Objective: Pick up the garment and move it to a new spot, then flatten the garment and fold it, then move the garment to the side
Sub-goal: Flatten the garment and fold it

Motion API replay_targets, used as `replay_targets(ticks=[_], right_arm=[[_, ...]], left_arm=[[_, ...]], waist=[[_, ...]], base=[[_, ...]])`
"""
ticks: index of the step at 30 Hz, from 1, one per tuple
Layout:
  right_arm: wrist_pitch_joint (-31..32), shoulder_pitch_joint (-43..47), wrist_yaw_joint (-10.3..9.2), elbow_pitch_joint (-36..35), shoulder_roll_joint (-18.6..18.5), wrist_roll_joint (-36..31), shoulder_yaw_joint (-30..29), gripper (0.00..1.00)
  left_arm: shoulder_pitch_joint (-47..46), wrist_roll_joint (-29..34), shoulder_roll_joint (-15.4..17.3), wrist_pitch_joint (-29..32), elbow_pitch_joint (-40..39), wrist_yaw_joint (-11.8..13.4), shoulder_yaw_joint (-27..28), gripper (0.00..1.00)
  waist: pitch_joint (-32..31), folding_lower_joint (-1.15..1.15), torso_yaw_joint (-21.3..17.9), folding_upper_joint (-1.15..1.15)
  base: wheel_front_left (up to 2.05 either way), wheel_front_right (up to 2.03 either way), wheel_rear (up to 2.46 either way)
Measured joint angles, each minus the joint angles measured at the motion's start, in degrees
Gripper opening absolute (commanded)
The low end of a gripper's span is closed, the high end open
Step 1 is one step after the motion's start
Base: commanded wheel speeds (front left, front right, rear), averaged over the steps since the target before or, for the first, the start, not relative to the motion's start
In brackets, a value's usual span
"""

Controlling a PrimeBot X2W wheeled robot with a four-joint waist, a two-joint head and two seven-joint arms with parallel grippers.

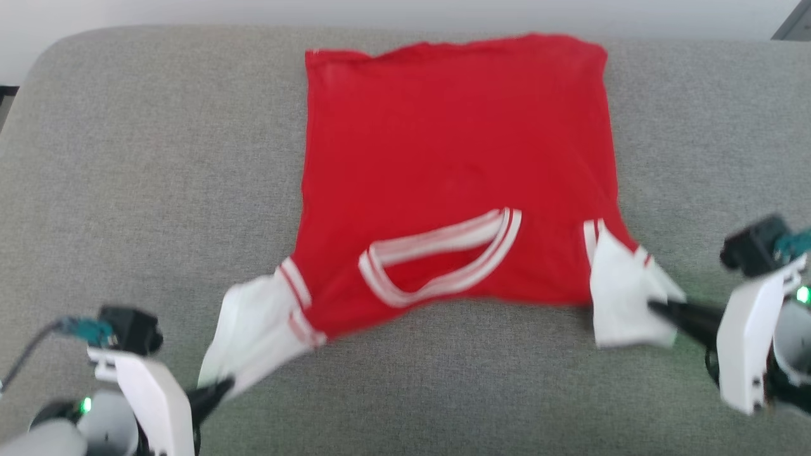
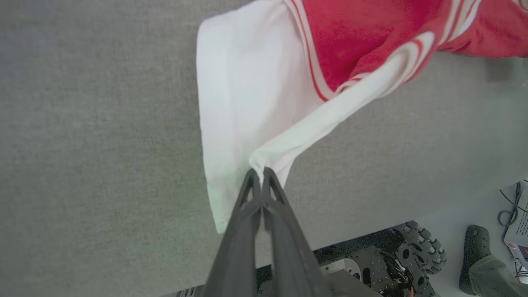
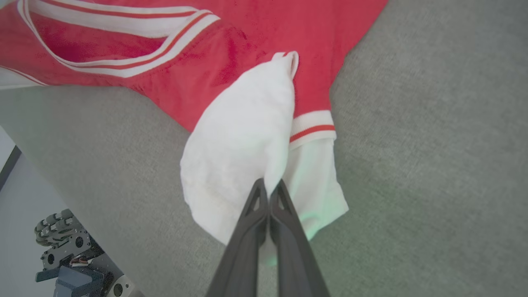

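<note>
Grey cushion (image 1: 127, 190): left gripper (image 1: 222, 385) and right gripper (image 1: 652, 306) each pinch the garment (image 1: 456, 158) by a sleeve at their tips; thin bites could slip.

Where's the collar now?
Head view: the collar lies at the garment's near edge, midway between the left gripper and right gripper, both gripping the garment.

This looks like a robotics test room with a homely prop: a broad grey upholstered cushion (image 1: 127, 190) sits against a plain pale wall (image 1: 380, 12) on the far side. On the smooth near floor are an omni-wheeled base (image 2: 412, 255), loose cables (image 2: 509, 206) and a dark shoe (image 2: 478, 247).
</note>
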Motion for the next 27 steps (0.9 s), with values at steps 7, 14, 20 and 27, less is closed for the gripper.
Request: replay_targets(ticks=[7,14,20,27], right_arm=[[3.6,8.6,0.0,-3.1,-1.4,1.9,-1.2,0.0],[4.2,12.8,0.0,-2.9,1.5,0.7,-4.0,0.35],[5.9,14.0,0.0,-6.6,2.5,-1.4,-8.9,1.0],[9.2,13.8,0.0,-14.7,7.1,-5.3,-21.0,1.0]], left_arm=[[4.0,-0.6,0.0,2.1,0.9,3.4,-3.2,0.0],[4.7,-0.6,-2.8,1.1,1.6,1.9,-3.6,0.0],[3.7,0.7,-3.6,-0.8,2.1,0.5,-2.8,0.0],[3.1,1.0,-4.4,-2.5,2.0,-0.6,-2.0,0.0]], waist=[[-0.9,0.0,-0.2,0.0],[-0.9,0.0,-0.1,0.0],[-0.4,0.0,0.3,0.0],[1.0,0.0,0.8,0.0]], base=[[0.0,0.0,0.0],[0.0,0.0,0.0],[0.0,0.0,0.0],[0.0,0.0,0.0]])
